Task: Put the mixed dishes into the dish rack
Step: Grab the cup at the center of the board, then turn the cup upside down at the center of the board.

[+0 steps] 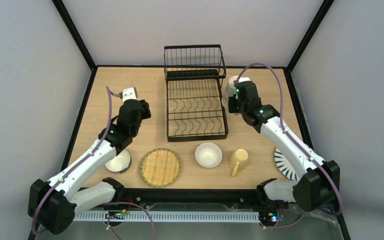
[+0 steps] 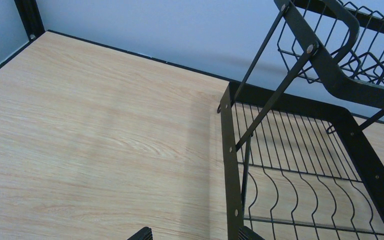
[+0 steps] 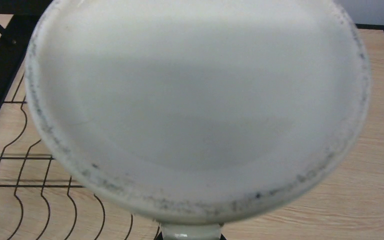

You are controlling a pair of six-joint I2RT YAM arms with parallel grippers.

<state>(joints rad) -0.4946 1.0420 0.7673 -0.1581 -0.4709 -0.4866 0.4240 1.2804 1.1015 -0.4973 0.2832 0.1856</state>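
Table (image 1: 145,85) bearing dish rack (image 1: 198,137) at far centre. Pale mug (image 3: 195,100) clamped at handle by right gripper (image 1: 234,96), held just beside rack's right side. Woven bamboo plate (image 1: 160,166), white bowl (image 1: 208,154) and pale yellow mug (image 1: 239,159) along near edge; striped plate (image 1: 281,164) and second bowl (image 1: 120,162) partly under arms. Left gripper (image 1: 129,92) spread wide, empty, left of rack.
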